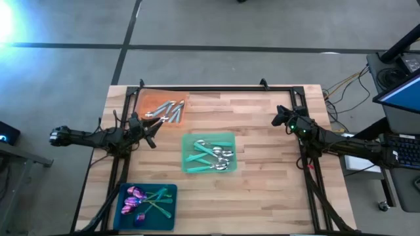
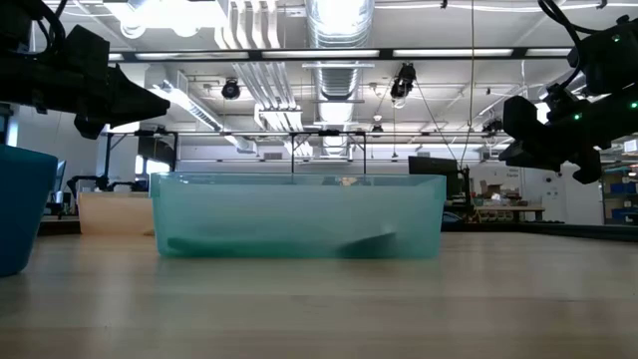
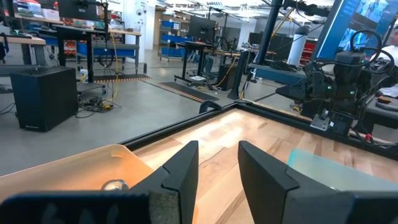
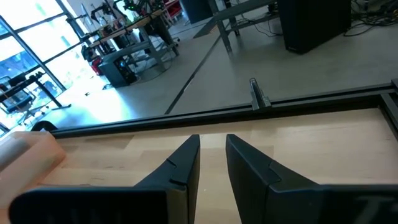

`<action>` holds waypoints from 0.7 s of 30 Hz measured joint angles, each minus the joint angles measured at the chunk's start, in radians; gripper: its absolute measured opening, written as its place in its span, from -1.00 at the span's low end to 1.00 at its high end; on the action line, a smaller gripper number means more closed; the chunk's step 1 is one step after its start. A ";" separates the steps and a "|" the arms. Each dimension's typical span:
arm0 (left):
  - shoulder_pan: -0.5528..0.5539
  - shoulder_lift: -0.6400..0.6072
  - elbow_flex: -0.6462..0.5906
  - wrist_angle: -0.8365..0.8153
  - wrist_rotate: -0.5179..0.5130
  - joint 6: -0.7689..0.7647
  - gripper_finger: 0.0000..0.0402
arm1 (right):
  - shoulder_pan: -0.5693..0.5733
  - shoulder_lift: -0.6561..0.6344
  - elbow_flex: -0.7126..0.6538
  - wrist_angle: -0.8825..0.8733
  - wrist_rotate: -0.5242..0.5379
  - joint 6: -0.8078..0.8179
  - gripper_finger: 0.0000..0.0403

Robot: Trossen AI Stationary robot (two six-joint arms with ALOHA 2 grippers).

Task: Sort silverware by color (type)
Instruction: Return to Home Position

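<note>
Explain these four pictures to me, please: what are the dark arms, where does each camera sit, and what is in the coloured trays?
Two robot arms stand at a wooden table. One picture looks straight down, one level across the tabletop, two come from the arms' wrists. The left gripper is by the orange tray, the right gripper near the table's right edge; both are open and empty. Grey-blue-handled silver utensils lie in the orange tray, teal-handled silver ones in the green tray, purple-headed ones in the blue tray.
</note>
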 joint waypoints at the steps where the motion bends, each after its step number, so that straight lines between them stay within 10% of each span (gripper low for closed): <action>1: 0.000 0.000 0.000 0.000 0.000 0.000 -0.51 | 0.000 0.000 0.000 0.000 0.000 0.000 -0.66; 21: 0.000 0.000 0.000 0.000 0.000 0.000 -0.51 | 0.000 0.000 0.000 0.000 0.000 0.000 -0.63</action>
